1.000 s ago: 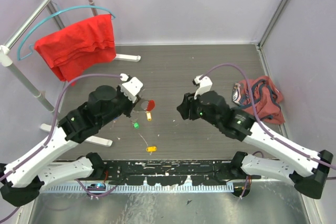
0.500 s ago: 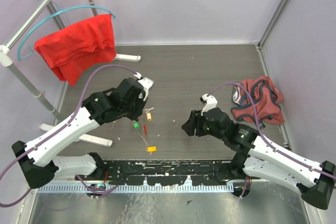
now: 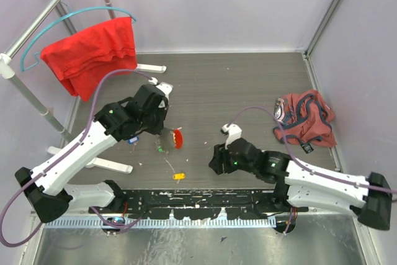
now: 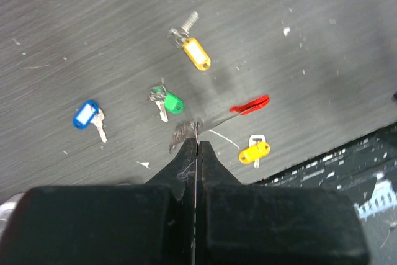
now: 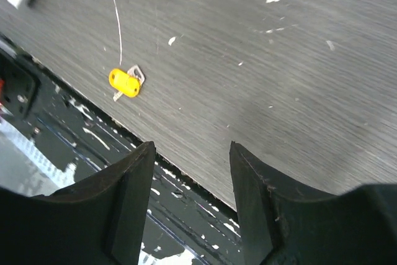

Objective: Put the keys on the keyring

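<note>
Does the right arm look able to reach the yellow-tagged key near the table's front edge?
Probably yes: the right gripper is open, and nothing stands between it and the yellow-tagged key.

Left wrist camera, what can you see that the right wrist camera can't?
Only the left wrist view shows the blue-tagged key, the far yellow-tagged key and the left gripper, shut on the keyring. Only the right wrist view shows the open right gripper. Both show the near yellow-tagged key, the dark table and the keyring's red bar, though the right wrist view catches just a sliver of it.
</note>
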